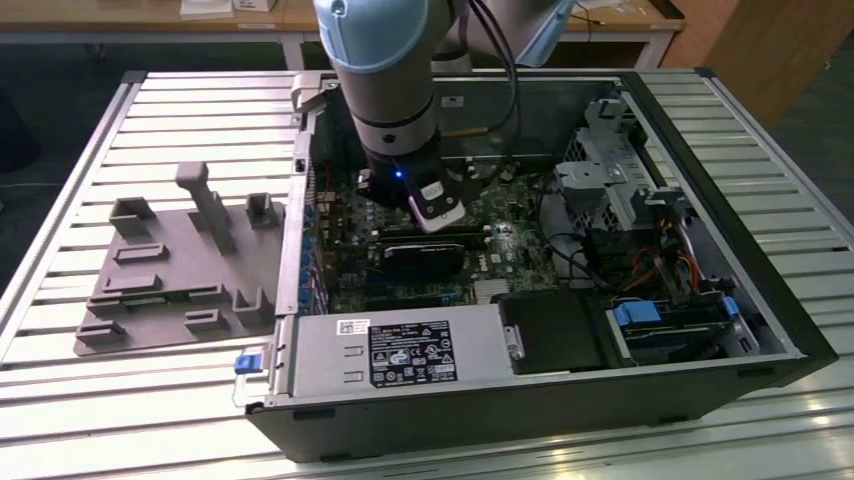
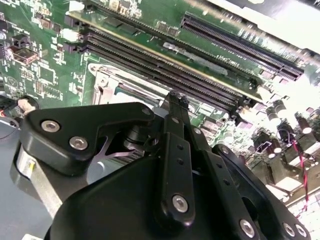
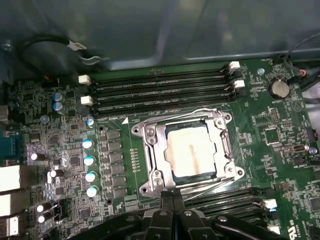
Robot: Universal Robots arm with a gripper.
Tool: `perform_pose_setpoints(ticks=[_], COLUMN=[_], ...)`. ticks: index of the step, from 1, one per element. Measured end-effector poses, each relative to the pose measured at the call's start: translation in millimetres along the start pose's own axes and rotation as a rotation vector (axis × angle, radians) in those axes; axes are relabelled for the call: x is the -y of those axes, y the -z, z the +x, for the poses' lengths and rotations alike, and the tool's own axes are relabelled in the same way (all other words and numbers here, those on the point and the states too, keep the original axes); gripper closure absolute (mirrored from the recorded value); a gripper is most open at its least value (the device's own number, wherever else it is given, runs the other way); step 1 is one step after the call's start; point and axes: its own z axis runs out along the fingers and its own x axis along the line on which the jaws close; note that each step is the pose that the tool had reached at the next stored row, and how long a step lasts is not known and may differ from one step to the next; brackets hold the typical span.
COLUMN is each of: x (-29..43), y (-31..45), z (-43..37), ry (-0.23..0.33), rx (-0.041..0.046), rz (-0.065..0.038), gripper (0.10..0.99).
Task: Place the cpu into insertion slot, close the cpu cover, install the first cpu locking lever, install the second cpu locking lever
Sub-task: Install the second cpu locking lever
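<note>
claw pressed together at the edge of the cpu socket

the gripper has its two fingers pressed together, pinching nothing, tips at the rim of the socket; in the second wrist view the same black fingers meet in a narrow point over the board, with the linkage of the claw bulking in front.

the cpu lies in the insertion slot, a pale square seated flat. the cpu cover is down around it, its silvery frame framing the chip through the window. thin wire locking levers run along the frame's sides; whether they are latched i cannot tell.

the first wrist view shows the socket whole, with memory slots on both sides of it and a row of capacitors on the green motherboard. the second wrist view shows just a corner of the cover, beside long black slots.

the exterior view shows the open computer case lying on a slatted table, with the power supply along its near side and drive bays toward the exterior view's right. a grey fixture sits on the table to the exterior view's left of the case. the arm comes down into the case, wrist slightly tilted.
</note>
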Motion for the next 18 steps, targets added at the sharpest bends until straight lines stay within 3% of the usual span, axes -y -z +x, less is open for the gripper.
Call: perform_pose_setpoints(ticks=[5, 16, 18], x=[7.2, 20.5, 21.2], y=[-1.0, -3.0, -4.7], z=[0.4, 2.0, 3.5], ry=[-0.001, -0.01, -0.011], rx=[-0.0045, -0.0172, -0.0186], rz=[-0.024, -0.099, -0.109], gripper=[0.984, 0.984, 0.984])
